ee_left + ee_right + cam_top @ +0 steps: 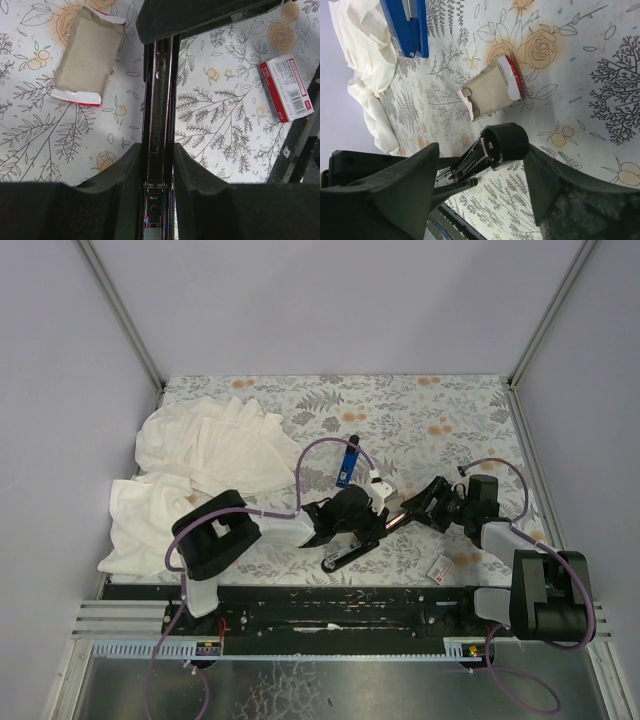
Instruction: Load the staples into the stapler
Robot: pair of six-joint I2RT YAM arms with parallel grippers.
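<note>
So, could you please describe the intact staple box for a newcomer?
Start at the right arm's base. Just left of it, on the floral table, lies a small white box with a red label. Unlike the torn brown box nearby, it is whole.

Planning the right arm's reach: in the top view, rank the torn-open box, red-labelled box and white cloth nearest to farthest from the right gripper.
1. The torn-open box, just left of the right gripper.
2. The red-labelled box, toward the near edge.
3. The white cloth, far left.
</note>
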